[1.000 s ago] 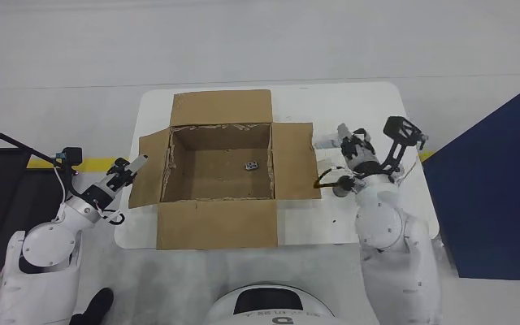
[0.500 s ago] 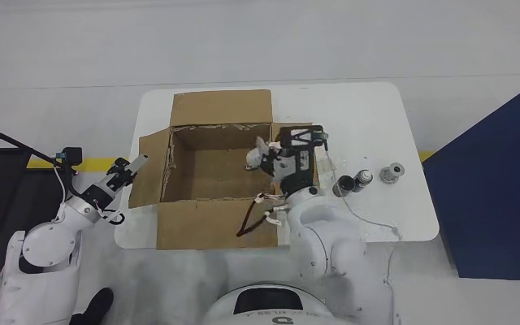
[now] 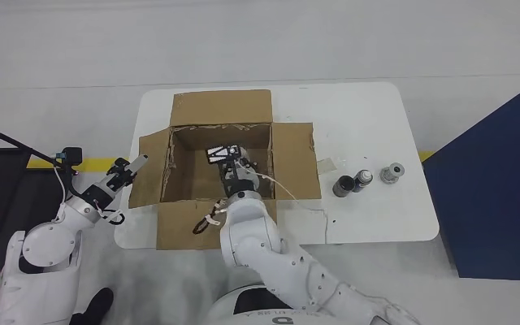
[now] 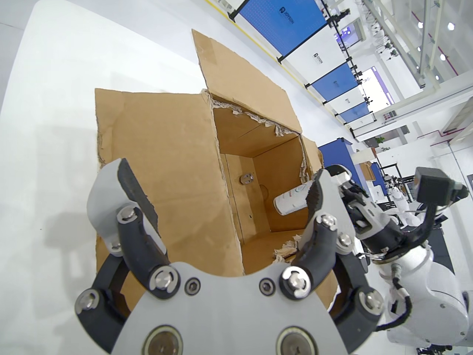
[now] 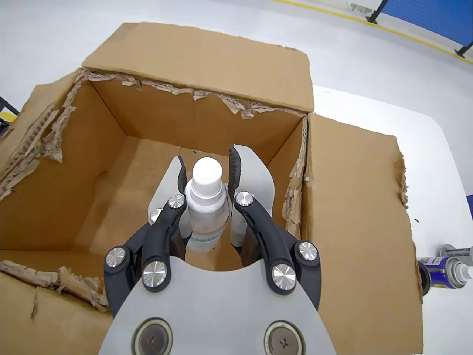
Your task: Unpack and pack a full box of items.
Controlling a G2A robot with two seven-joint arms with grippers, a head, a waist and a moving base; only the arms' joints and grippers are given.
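The open cardboard box [image 3: 219, 107] stands on the left part of the white table. My right gripper [image 5: 207, 166] is inside the box, shut on a white bottle [image 5: 206, 201] with a white cap that points up. From above, the right gripper [image 3: 227, 157] hangs in the box's middle. The same white bottle [image 4: 291, 200] shows inside the box in the left wrist view. My left gripper [image 4: 221, 182] is open with nothing in it, just outside the box's left flap [image 4: 159, 142]. A small metal part [image 4: 246, 178] lies inside the box.
Two spray cans [image 3: 345, 185] [image 3: 363, 176] and a silver part [image 3: 392, 172] lie on the table right of the box. A spray can [image 5: 443, 273] shows past the right flap. All four flaps are folded outward. The box's top edges are torn.
My right arm has swung from the table's right side over the right flap into the box, carrying the white bottle. The left arm has not moved.
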